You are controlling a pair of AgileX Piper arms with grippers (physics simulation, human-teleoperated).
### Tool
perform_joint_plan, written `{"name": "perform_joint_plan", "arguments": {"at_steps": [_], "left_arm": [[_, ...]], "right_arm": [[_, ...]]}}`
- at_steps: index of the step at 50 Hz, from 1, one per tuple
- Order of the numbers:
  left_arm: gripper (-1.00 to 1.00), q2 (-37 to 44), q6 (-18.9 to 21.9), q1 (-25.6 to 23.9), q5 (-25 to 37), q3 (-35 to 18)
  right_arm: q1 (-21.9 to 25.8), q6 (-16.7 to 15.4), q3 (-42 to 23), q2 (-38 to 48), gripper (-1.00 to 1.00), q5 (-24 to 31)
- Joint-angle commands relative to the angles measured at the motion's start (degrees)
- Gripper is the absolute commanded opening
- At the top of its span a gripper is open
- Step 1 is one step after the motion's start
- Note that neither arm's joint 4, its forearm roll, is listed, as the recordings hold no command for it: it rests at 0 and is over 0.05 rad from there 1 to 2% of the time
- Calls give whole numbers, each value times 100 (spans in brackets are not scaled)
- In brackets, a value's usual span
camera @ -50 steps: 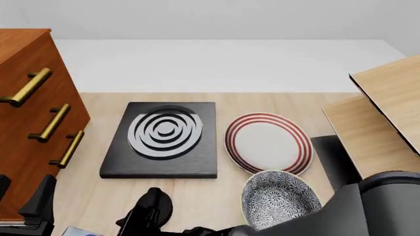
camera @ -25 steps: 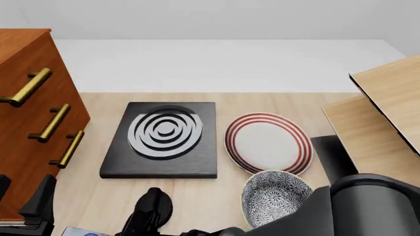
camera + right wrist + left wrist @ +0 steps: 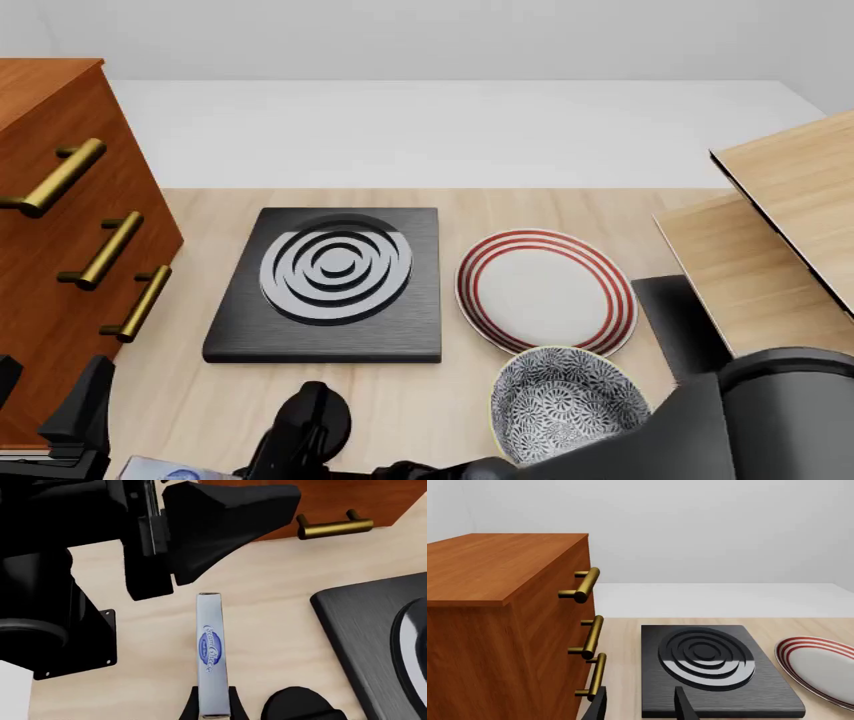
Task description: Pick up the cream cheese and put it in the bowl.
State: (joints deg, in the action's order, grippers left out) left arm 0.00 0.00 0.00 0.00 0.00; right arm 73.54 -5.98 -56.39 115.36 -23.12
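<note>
- Low in the right wrist frame, the right gripper [image 3: 213,702] pinches the near end of the cream cheese [image 3: 211,652], its fingers closed against the narrow box, which stands on edge over the wooden table [image 3: 280,615].
- In the front view only a pale corner of the box shows at the bottom left, so whether it has left the table is hard to say.
- The left gripper [image 3: 639,705] hangs parted and empty, facing the black stove plate [image 3: 710,667] and the drawer cabinet [image 3: 507,630].
- The bowl [image 3: 567,400] waits at lower right, below the red-ringed plate [image 3: 545,290].
- Done well: lift straight, hold the pinch firm, clear the rim before letting go.
</note>
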Motion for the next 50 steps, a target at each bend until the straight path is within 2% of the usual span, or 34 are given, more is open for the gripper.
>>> {"name": "perform_joint_plan", "arguments": {"at_steps": [1,14,29,40,50], "left_arm": [[100,0,0,0,0,0],[100,0,0,0,0,0],[100,0,0,0,0,0],[100,0,0,0,0,0],[100,0,0,0,0,0]], "right_arm": [[8,-79,95,-554,-100,182],[77,-153,228,-812,-100,229],[139,-141,693,-1331,-100,195],[40,-132,1052,-1571,-100,160],[-162,-149,1536,-2171,-100,198]]}}
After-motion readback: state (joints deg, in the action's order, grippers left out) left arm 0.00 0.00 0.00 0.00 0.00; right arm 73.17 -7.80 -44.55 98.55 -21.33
